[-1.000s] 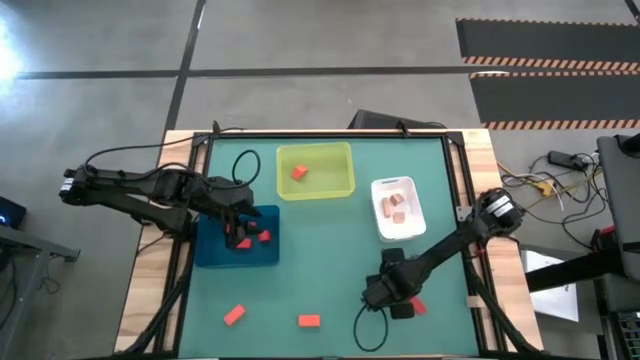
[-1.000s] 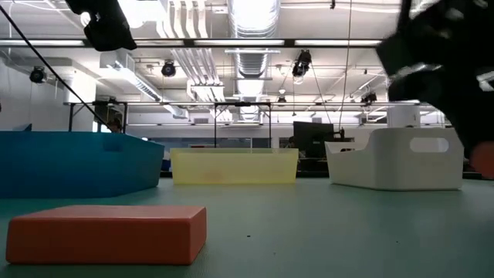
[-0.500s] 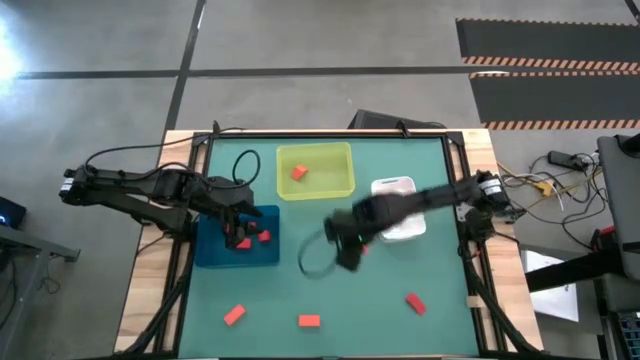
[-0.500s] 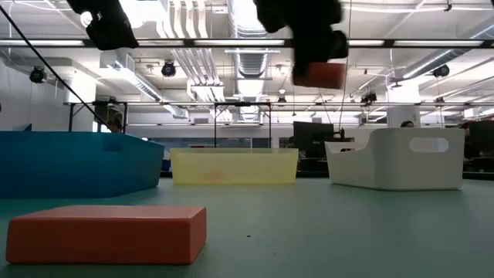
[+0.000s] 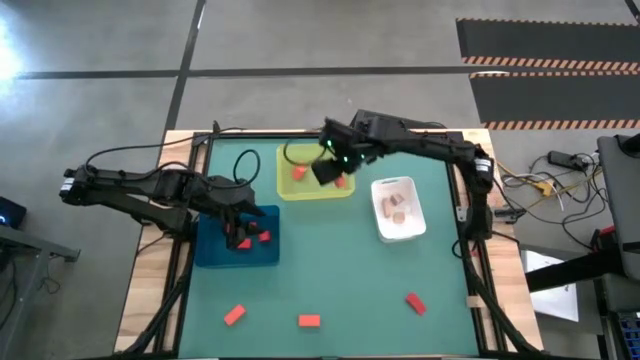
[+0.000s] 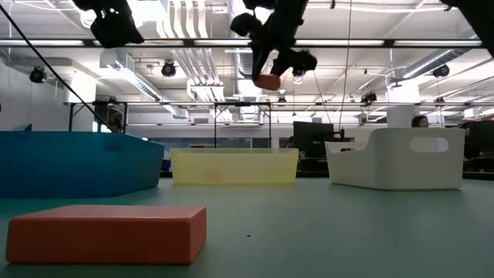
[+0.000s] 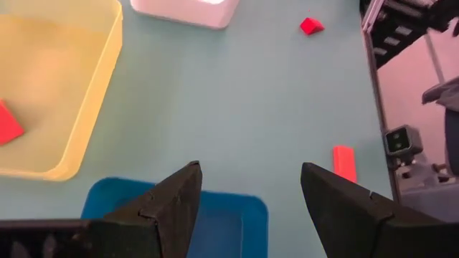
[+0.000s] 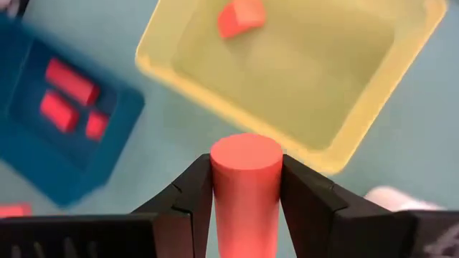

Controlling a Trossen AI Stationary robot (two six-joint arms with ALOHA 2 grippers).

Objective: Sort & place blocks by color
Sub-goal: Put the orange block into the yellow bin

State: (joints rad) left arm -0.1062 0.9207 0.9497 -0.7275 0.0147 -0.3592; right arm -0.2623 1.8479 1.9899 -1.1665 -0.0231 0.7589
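My right gripper hangs above the near edge of the yellow-green tray, shut on an orange round-ended block, which also shows high in the low view. An orange block lies in that tray. My left gripper hovers open over the blue tray, which holds red blocks. Tan-pink blocks lie in the white tray. Three red-orange blocks rest flat on the mat. My right gripper pinches the orange block between its two fingers, which press on opposite sides of its body. The block's round end sticks out past the fingertips. It is lifted clear, high above the trays.
The three trays stand along the far half of the green mat: blue at left, yellow-green in the middle, white at right. Loose blocks lie near the near edge. One block sits close before the low camera. Cables loop over the far-left of the mat.
My right gripper has risen from the near right part of the mat with the orange block and swung far and left, past the white tray, to above the yellow-green tray. A red block stays where it took hold. The left arm has kept still.
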